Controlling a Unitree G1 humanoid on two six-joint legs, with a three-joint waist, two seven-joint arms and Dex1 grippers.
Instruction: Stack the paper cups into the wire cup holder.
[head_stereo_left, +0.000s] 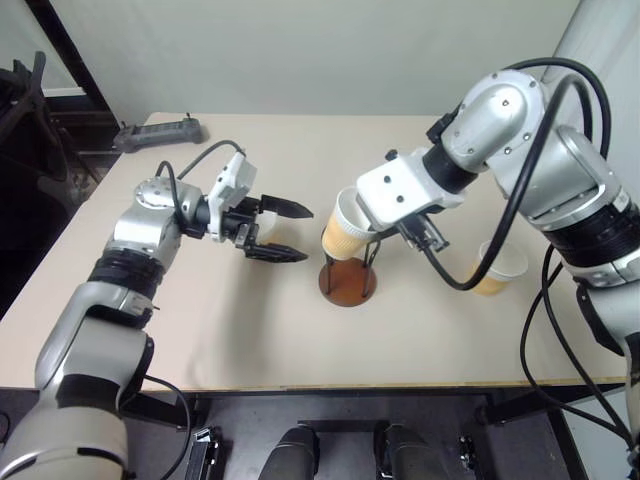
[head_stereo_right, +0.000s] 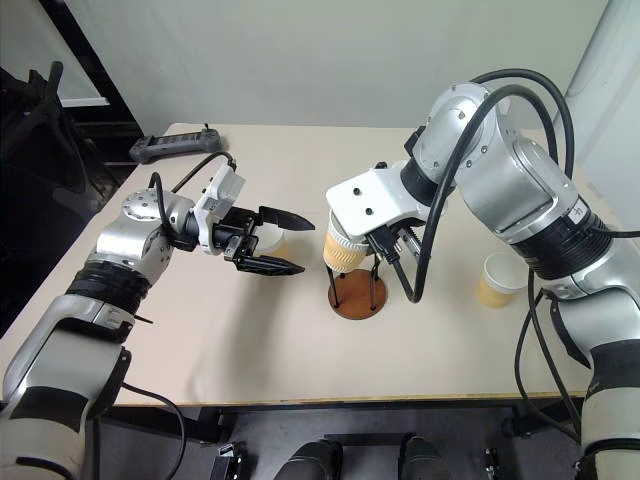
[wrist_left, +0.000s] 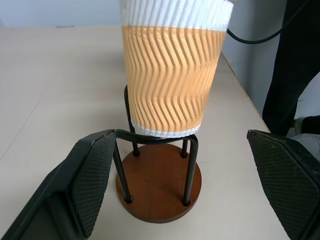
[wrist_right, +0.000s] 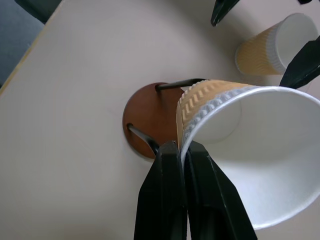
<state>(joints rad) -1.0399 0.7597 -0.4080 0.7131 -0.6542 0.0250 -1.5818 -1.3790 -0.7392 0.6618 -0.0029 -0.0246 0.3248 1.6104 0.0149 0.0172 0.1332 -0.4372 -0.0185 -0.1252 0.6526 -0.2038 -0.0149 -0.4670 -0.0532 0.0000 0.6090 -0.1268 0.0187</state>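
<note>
A paper cup (head_stereo_left: 343, 228), white at the rim and tan-orange below, hangs tilted over the wire cup holder (head_stereo_left: 347, 283). My right gripper (wrist_right: 183, 150) is shut on its rim. In the left wrist view the cup's bottom (wrist_left: 167, 127) sits right at the top of the dark wire loops, above the reddish-brown base (wrist_left: 160, 187). My left gripper (head_stereo_left: 300, 234) is open just left of the holder, pointing at it, nothing between its fingers. A second cup (head_stereo_right: 268, 238) stands on the table behind the left fingers. A third cup (head_stereo_left: 497, 268) stands at the right, under my right arm.
A black handheld controller (head_stereo_left: 160, 133) lies at the table's back left corner. Dark equipment stands off the table's left edge (head_stereo_left: 40, 130). The beige table (head_stereo_left: 220, 330) has open surface in front of the holder, up to its front edge.
</note>
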